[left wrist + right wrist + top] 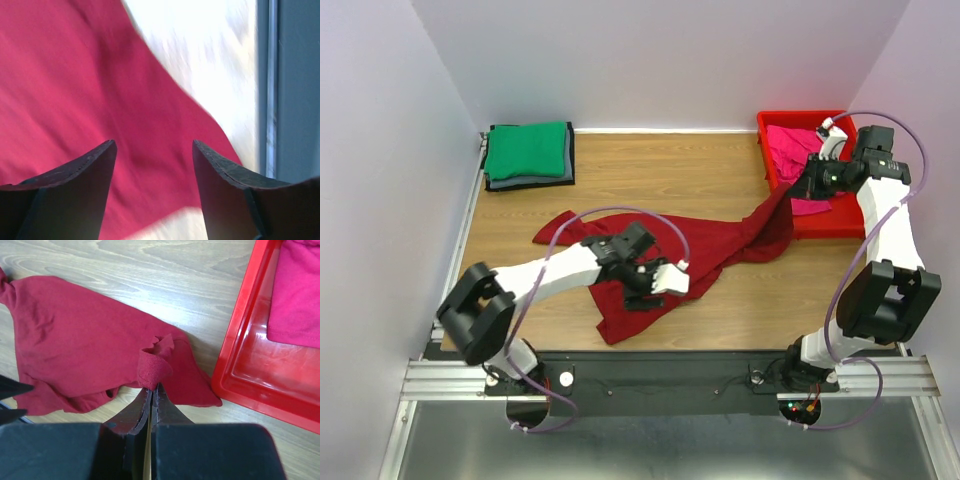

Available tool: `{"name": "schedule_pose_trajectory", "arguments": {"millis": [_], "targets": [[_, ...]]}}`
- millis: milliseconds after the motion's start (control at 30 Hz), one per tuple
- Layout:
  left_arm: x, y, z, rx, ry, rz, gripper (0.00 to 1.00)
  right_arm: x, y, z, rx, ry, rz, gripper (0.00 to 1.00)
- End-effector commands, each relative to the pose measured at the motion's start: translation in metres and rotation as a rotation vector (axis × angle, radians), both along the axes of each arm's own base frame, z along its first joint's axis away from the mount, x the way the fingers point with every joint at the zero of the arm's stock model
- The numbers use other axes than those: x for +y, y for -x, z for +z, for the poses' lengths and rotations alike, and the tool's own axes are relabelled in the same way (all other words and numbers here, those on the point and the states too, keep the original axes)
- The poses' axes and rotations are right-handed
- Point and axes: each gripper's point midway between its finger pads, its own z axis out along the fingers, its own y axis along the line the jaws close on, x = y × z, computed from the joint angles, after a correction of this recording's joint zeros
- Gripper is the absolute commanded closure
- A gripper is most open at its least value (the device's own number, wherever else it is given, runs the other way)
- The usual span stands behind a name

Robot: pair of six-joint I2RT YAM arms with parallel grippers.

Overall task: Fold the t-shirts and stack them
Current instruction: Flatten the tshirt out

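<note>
Item 1, maroon t-shirt (710,240): I see it unfolded and rumpled, strung out across the wooden counter (660,160) from the near-left area to the edge of the red tray (820,222), with one end lifted at the tray side.

Item 2, green t-shirt (527,148): folded, lying on top of a folded dark grey t-shirt (530,182) in the far-left corner.

Item 3, bright pink t-shirt (790,145): bunched inside the red tray at far right.

Item 4, left tool (152,145): from my wrist view the fingers stand well apart, released, hovering over the near-left part of the maroon cloth with nothing between them.

Item 5, right tool (152,390): clenched tight, grasping a small raised fold of the maroon t-shirt just beside the tray's rim; the cloth curls over the fingertips.
</note>
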Motion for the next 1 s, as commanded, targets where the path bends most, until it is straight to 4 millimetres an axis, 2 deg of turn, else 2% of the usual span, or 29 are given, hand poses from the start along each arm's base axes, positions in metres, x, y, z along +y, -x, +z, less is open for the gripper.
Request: {"name": "schedule_pose_trajectory", "arguments": {"millis": [0, 67, 100, 233, 400, 533, 633, 800, 967], "targets": [[-0.054, -0.026, 0.029, -0.069, 0.118, -0.026, 0.26, -0.005, -0.004, 0.006, -0.029, 0.014, 0.000, 0.99], [-0.064, -0.026, 0.020, -0.047, 0.108, -0.055, 0.26, -0.005, -0.005, 0.007, -0.031, 0.014, -0.002, 0.99], [-0.072, -0.027, 0.024, -0.046, 0.126, -0.071, 0.26, -0.005, -0.005, 0.007, -0.030, 0.012, -0.002, 0.99], [-0.086, -0.024, 0.018, -0.017, 0.124, -0.116, 0.27, -0.005, -0.006, 0.007, -0.035, 0.019, 0.004, 0.99], [-0.090, -0.006, 0.002, 0.044, 0.092, -0.172, 0.34, -0.007, -0.007, 0.006, -0.033, 0.024, 0.004, 0.99], [-0.079, -0.001, -0.019, 0.076, 0.028, -0.172, 0.39, -0.007, -0.008, 0.004, -0.032, 0.026, 0.007, 0.99], [-0.068, 0.000, -0.027, 0.060, -0.005, -0.174, 0.42, -0.008, -0.009, 0.004, -0.034, 0.029, 0.008, 0.99], [-0.047, 0.007, -0.028, 0.048, -0.058, -0.186, 0.44, -0.008, -0.008, 0.002, -0.031, 0.031, 0.011, 0.99], [-0.035, 0.011, -0.033, 0.043, -0.086, -0.185, 0.45, -0.008, -0.009, 0.002, -0.030, 0.027, 0.010, 0.99]]}}
